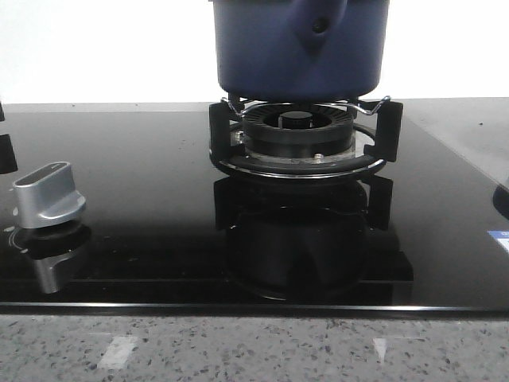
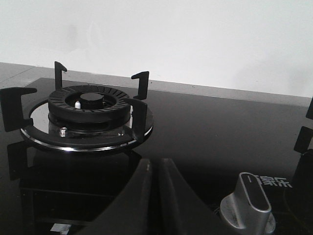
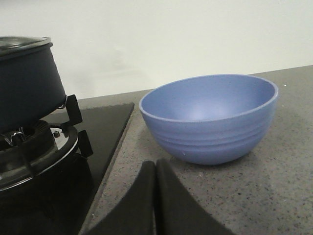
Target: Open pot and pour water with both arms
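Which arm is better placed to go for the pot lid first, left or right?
Likely right. Its wrist view shows the pot with the lid on, close by. The left wrist view shows only an empty burner and knob.

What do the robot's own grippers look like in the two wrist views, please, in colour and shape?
Only the fingertips show. The left gripper has two matte black fingers that widen toward the camera and taper to narrow tips, their straight inner edges side by side. The right gripper looks the same: two smooth black tapered fingers. No cables, markings or arm links are visible, and the front view shows neither arm.
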Controlling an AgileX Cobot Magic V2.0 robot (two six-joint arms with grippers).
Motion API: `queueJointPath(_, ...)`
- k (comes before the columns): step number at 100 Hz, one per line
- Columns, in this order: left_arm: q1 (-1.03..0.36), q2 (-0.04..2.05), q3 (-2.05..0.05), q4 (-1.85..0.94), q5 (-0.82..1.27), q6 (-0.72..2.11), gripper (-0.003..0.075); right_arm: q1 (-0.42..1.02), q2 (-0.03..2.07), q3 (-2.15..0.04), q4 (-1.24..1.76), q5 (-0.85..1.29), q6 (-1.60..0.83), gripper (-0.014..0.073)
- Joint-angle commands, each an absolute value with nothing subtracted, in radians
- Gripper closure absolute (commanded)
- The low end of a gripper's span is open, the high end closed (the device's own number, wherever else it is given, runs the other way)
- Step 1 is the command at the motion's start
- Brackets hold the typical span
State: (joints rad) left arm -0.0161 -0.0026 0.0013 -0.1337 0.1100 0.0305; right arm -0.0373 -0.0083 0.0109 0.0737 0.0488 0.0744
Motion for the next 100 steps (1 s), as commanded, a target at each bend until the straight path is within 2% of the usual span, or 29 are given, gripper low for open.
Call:
queueJointPath(1,-0.015,-0.031,0.032,-0.144,0.028,0.018,0.0740,-0.038,-0.030,0.036,0.075,-0.041,0.065,0.0668)
queueJointPath(27,-0.015,-0.031,0.032,-0.238,0.028,0.018,0.0740,-0.038,-0.030,0.036,0.179,-0.041,0.065,0.0668)
queueJointPath(43,-0.015,-0.031,0.032,-0.493,-0.006,0.018,0.0740,-0.038,-0.030,0.036,0.415,-0.034,0.065,0.0668)
queueJointPath(59,-0.015,-0.031,0.026,-0.762,-0.042,0.018,0.0741,-0.038,-0.030,0.030,0.450,-0.022,0.065,0.0668)
queueJointPath(71,-0.015,-0.031,-0.016,-0.766,-0.014,0.018,0.0741,-0.038,-0.030,-0.014,0.448,0.039,0.065,0.0664)
queueJointPath(85,-0.015,-0.010,-0.121,-0.740,0.110,0.037,0.0741,-0.038,-0.022,-0.093,0.385,0.144,0.065,0.0657)
queueJointPath(100,-0.015,0.104,-0.266,-0.716,0.239,0.157,0.0741,-0.038,0.052,-0.211,0.330,0.279,0.065,0.0657)
